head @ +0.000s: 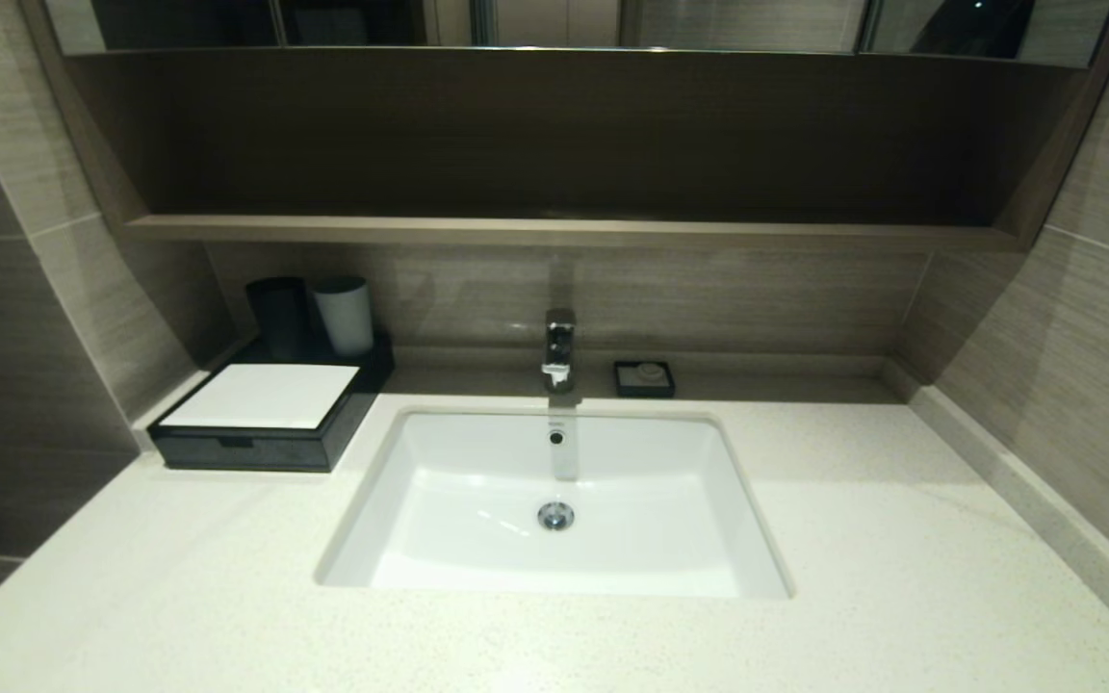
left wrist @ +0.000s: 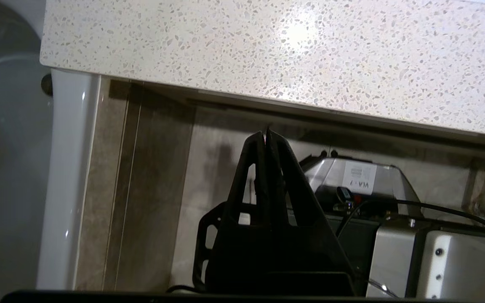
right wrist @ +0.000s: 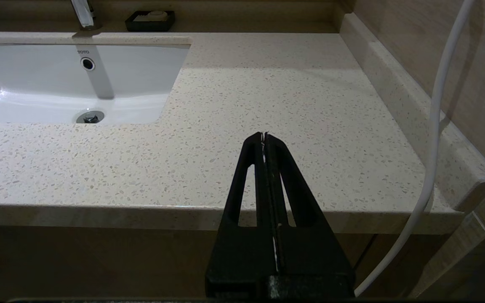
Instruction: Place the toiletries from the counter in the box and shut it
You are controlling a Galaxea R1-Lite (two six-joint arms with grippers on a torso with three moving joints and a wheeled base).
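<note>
**Counter bare of packets, box shut at far left**

The counter [head: 901,577] fills the near view, its white sink [head: 449,520] set in the middle. At far left stands the box [head: 266,423], drawer pushed in, with two cups [head: 343,316] on its far end. A small soap dish [head: 644,378] sits right of the faucet [head: 559,348]. The left tool [left wrist: 266,136], fingers pressed together and holding nothing, hangs higher than the counter, out past its edge. The right tool [right wrist: 264,139], likewise pressed together, hovers at the near right edge.
</note>
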